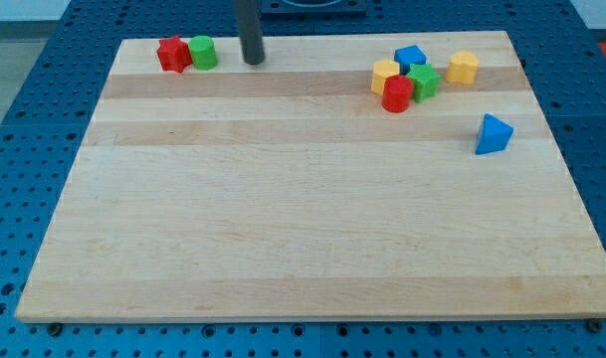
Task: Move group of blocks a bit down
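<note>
My tip (253, 60) rests on the board near the view's top, a little right of a pair of touching blocks: a red star-like block (172, 54) and a green cylinder (203, 52). At the view's upper right a cluster holds a yellow block (385, 75), a blue block (410, 57), a green star-like block (422, 82) and a red cylinder (396, 94), all close together. A yellow block (463, 67) stands just right of the cluster. A blue triangular block (493, 134) lies apart, lower right of it.
The wooden board (303, 229) lies on a blue perforated table (24, 149). The rod rises out of the view's top edge.
</note>
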Motion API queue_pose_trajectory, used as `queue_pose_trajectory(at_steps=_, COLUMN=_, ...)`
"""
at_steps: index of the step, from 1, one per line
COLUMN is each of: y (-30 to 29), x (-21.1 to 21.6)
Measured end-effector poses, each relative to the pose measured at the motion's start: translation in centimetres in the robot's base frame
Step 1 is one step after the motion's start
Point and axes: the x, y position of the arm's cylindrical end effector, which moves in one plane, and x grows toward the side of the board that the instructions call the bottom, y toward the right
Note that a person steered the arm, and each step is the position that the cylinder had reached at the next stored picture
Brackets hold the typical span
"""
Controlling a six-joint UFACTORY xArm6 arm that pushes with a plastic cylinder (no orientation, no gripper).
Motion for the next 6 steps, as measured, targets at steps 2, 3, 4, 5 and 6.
queue_pose_trajectory(at_steps=2, y=11.5, x=0.0)
queue_pose_trajectory(at_steps=3, y=16.1, x=-0.6)
queue_pose_trajectory(at_steps=4, y=19.1, x=-1.9)
queue_pose_trajectory(at_steps=5, y=21.7, x=-1.8)
queue_pose_trajectory(at_steps=6, y=22.3, x=-0.3)
